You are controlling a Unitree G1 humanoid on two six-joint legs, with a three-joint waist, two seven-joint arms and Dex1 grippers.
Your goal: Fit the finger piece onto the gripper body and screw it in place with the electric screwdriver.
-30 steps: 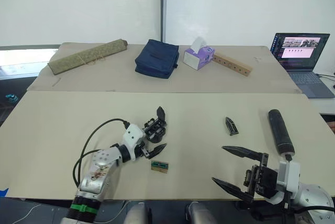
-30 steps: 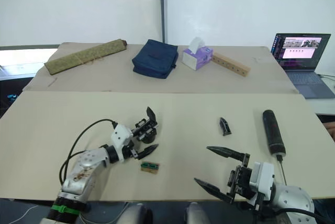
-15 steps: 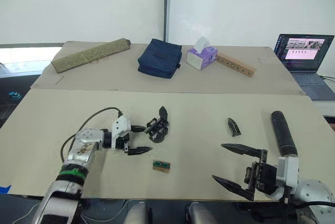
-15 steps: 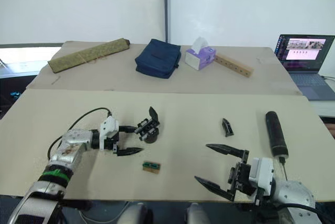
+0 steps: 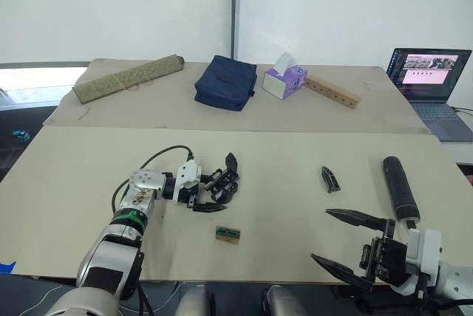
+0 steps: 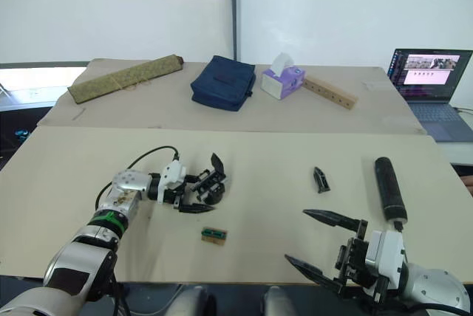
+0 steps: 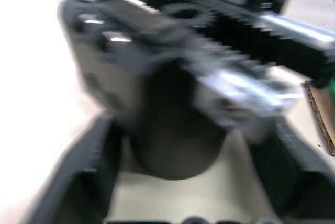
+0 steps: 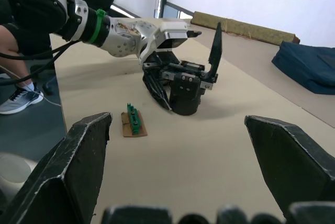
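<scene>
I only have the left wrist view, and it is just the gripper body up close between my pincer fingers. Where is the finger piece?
Observer: The finger piece lies flat on the table, to the robot's right of the gripper body, touching nothing.
Operator: And the electric screwdriver?
Observer: The electric screwdriver lies further right, beyond the finger piece, its bit end nearest the robot.
Operator: Is the right pincer holding anything?
Observer: No. The right pincer is open and empty, near the table's front edge.
</scene>
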